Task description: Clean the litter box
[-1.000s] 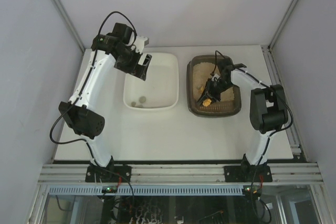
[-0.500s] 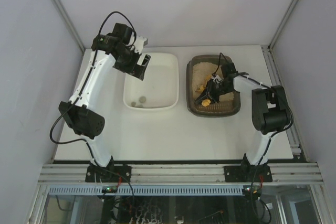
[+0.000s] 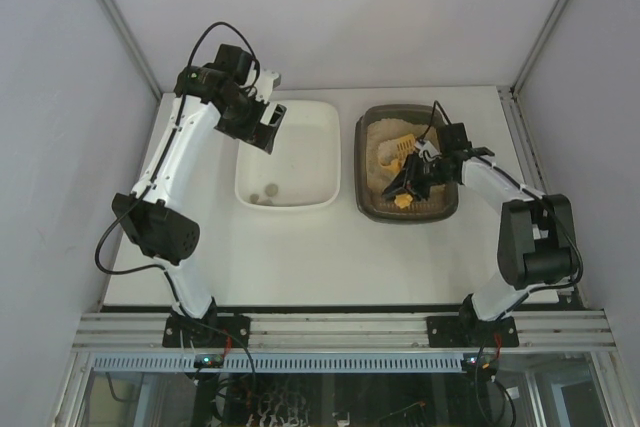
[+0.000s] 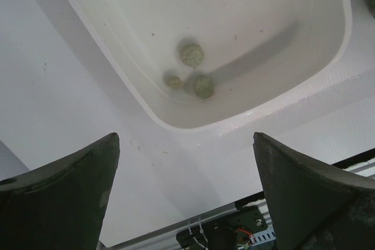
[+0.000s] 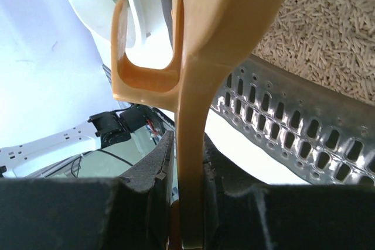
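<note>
The dark brown litter box point(image 3: 364, 179) sits right of centre, with beige litter point(image 3: 432, 146) inside. My right gripper point(image 3: 414, 179) is low inside it, shut on the handle of the yellow slotted scoop point(image 3: 397, 155), whose head lies on the litter toward the far left. In the right wrist view the scoop handle point(image 5: 193, 103) is pinched between the pads point(image 5: 153, 174), with pellet litter point(image 5: 331, 30) beyond. My left gripper point(image 3: 268, 127) hangs open and empty over the far-left corner of the white tub point(image 3: 300, 205). In the left wrist view its fingers point(image 4: 70, 185) stand wide apart.
The white tub holds three greenish clumps point(image 4: 191, 71) near its front wall point(image 4: 246, 115); they also show in the top view point(image 3: 264, 192). Grey enclosure walls and metal posts point(image 3: 528, 57) close in the table. The aluminium rail point(image 3: 340, 327) runs along the near edge.
My right arm has swung its elbow right and toward the front, and the gripper with the scoop has shifted slightly right inside the litter box. The left arm has not moved.
</note>
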